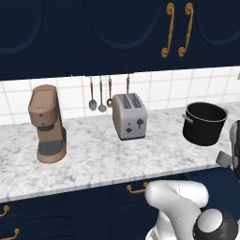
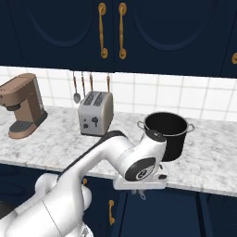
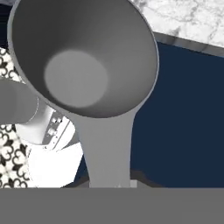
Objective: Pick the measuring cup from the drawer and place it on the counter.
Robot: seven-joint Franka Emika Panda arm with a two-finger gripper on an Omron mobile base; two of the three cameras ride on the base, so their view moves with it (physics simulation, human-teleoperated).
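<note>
The grey measuring cup (image 3: 87, 65) looms close in the hand view, bowl open toward the camera. Its flat handle (image 3: 109, 148) runs down into my gripper (image 3: 109, 183), which is shut on it. In the right base view the hand (image 2: 139, 178) hangs just below the front edge of the speckled marble counter (image 2: 55, 148), in front of the navy cabinet fronts. A strip of that counter (image 3: 188, 17) shows beyond the cup. The left base view catches the hand (image 1: 230, 157) at the right edge. I cannot tell the drawer apart from the navy fronts.
On the counter stand a brown coffee machine (image 1: 47, 124), a silver toaster (image 1: 129, 116) and a black pot (image 1: 205, 123) just behind the hand. Utensils (image 1: 101, 96) hang on the tiled wall. Navy upper cabinets with gold handles (image 1: 178, 30) overhang. Patterned floor tile (image 3: 8, 148) lies below.
</note>
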